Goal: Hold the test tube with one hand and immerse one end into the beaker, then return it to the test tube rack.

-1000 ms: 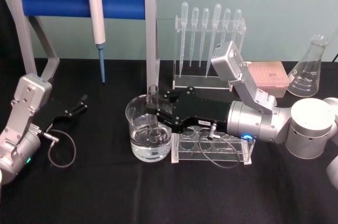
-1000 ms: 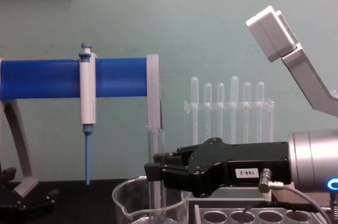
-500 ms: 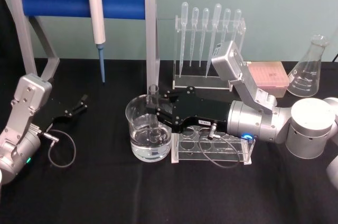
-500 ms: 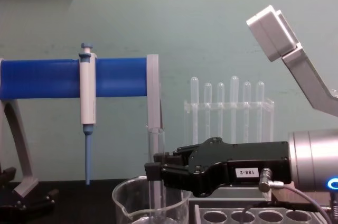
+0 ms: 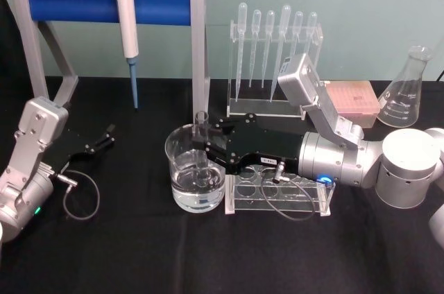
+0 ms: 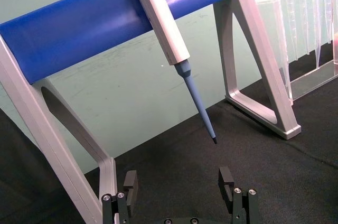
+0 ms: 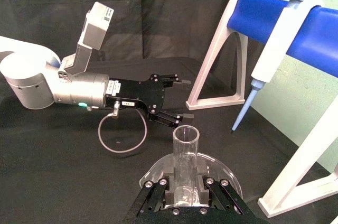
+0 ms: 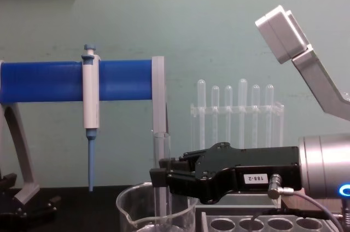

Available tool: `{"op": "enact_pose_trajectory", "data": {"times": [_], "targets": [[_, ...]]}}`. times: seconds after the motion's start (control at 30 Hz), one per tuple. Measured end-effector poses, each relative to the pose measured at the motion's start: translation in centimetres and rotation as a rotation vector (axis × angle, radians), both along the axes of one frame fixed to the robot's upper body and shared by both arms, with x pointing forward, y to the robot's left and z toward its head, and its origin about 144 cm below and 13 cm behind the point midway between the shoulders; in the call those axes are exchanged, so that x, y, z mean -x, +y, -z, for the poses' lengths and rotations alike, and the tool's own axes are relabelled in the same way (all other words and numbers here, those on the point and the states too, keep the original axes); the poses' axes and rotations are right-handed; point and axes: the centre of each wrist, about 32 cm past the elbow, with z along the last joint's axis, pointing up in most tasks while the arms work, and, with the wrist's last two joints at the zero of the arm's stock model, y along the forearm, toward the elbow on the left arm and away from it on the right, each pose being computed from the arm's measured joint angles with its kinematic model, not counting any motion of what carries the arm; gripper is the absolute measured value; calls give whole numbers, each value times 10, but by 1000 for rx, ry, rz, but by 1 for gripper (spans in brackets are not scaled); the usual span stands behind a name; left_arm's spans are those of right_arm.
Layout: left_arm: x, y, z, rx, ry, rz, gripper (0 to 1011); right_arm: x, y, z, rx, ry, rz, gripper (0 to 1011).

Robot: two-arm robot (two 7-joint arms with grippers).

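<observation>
Clamped in the right tool (image 5: 202, 143), the tube (image 5: 201, 122) stands upright in the beaker (image 5: 182, 186), lower end apparently submerged; the left tool (image 5: 99, 143), jaws spread, hangs well to the beaker's left.

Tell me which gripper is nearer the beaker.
Right. The right gripper is over the beaker, holding the test tube upright in it; the left gripper sits open, far to its left.

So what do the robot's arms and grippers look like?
The left gripper and right gripper are flat and black, on silver cylindrical wrists. Each has a looped grey cable and a silver box; the right bears a white label.
</observation>
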Motion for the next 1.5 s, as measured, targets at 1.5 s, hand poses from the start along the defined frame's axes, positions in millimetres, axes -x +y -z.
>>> {"op": "enact_pose_trajectory", "data": {"times": [1.5], "targets": [[0,0,0,0,0,0,1000,0,0,0,0,0,0,242]]}}
